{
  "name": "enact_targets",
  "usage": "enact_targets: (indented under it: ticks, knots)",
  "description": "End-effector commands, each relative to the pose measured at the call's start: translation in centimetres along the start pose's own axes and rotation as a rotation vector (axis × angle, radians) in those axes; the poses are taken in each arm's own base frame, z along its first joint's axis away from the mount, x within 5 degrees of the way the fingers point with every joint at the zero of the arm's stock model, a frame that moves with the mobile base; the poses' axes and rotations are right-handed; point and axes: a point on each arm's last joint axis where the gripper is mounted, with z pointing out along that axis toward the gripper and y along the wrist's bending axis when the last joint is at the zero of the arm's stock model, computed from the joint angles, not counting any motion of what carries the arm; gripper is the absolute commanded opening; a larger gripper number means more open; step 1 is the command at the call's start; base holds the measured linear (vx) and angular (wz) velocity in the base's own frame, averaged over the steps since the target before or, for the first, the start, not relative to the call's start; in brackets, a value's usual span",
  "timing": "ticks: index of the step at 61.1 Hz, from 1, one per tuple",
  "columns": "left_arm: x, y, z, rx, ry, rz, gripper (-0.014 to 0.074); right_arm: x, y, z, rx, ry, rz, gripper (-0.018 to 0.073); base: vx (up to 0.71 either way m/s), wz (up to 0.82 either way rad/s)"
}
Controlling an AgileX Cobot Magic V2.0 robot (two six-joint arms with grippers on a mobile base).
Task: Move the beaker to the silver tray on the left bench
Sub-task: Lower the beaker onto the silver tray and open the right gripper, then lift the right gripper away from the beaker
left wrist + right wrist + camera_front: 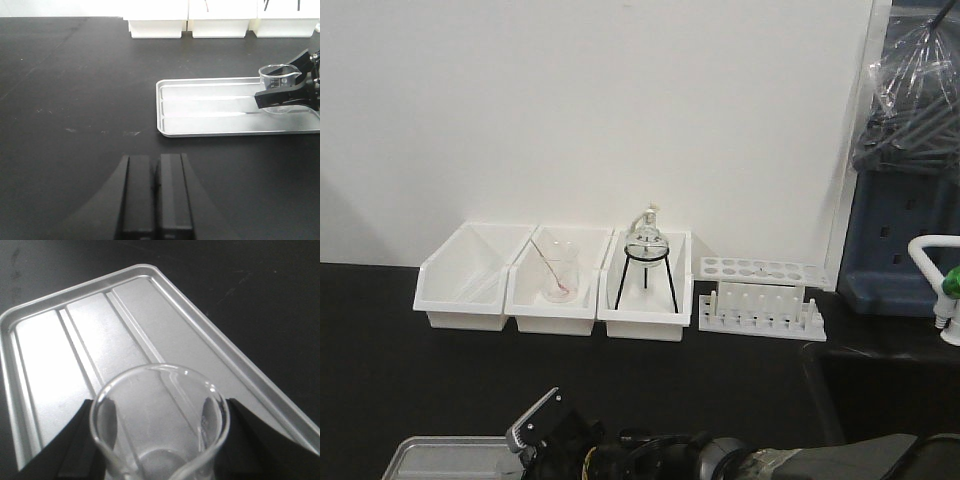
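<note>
Black desk (75, 100) held a silver tray (210, 107). Right end effector (286, 95) gripped the beaker (278, 82) by its wall over the tray's end. Thin glass looked light, slippery, breakable. Left end effector (154, 195) sat clenched, empty.

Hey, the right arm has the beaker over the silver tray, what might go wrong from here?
1. The right claw grips smooth clear glass; the beaker might slip, or tip over if released before it sits flat.
2. The silver tray has raised ridges running along its floor; a base landing on one may rock.
3. The beaker is near the tray's right end, so it might come down on the rim.
</note>
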Motion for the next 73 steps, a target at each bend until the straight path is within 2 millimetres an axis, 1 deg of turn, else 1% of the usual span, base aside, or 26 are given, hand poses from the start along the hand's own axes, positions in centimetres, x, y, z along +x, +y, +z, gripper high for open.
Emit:
enact_targets:
  ticks: [1, 11, 20, 35, 49, 57, 60, 64, 68, 71, 72, 73]
  knots:
    - [-0.1, 0.0, 0.1, 0.003, -0.066, -0.006, 0.0001, -3.9, 0.4, -1.4, -0.015, -0.113, -0.017, 0.0381, 0.00, 0.00]
    - [-0.1, 0.0, 0.1, 0.003, -0.066, -0.006, 0.0001, -4.0, 0.4, -1.5, -0.016, -0.116, -0.008, 0.0536, 0.00, 0.00]
    - [-0.1, 0.0, 0.1, 0.003, -0.066, -0.006, 0.0001, -4.4, 0.5, -1.8, -0.019, -0.127, 0.007, 0.0620, 0.00, 0.00]
    - [-0.1, 0.0, 0.1, 0.003, -0.066, -0.006, 0.0001, -5.9, 0.7, -2.8, -0.013, -0.158, -0.008, 0.0614, 0.00, 0.00]
    - [-0.1, 0.0, 0.1, 0.003, -0.066, -0.006, 0.0001, -8.7, 1.1, -4.9, -0.005, -0.222, -0.035, 0.0592, 0.00, 0.00]
    - [-0.1, 0.0, 0.1, 0.003, -0.066, -0.006, 0.0001, -10.9, 1.6, -6.8, -0.002, -0.275, -0.044, 0.0582, 0.00, 0.00]
    - [-0.1, 0.0, 0.1, 0.003, -0.066, -0.006, 0.0001, -11.8, 2.0, -7.8, -0.007, -0.298, -0.025, 0.0575, 0.00, 0.00]
    - [-0.1, 0.0, 0.1, 0.003, -0.066, -0.006, 0.0001, -13.0, 2.5, -9.6, -0.012, -0.327, -0.010, 0.0560, 0.00, 0.00]
    - [-0.1, 0.0, 0.1, 0.003, -0.066, -0.006, 0.0001, -13.9, 3.4, -12.0, -0.016, -0.334, -0.052, 0.0527, 0.00, 0.00]
    - [-0.1, 0.0, 0.1, 0.003, -0.066, -0.006, 0.0001, -13.8, 4.2, -13.6, -0.017, -0.322, -0.093, 0.0501, 0.00, 0.00]
    - [-0.1, 0.0, 0.1, 0.003, -0.066, -0.006, 0.0001, -14.1, 4.5, -14.5, -0.017, -0.325, -0.116, 0.0485, 0.00, 0.00]
    - [-0.1, 0.0, 0.1, 0.003, -0.066, -0.006, 0.0001, -13.8, 4.8, -15.0, -0.019, -0.315, -0.126, 0.0475, 0.00, 0.00]
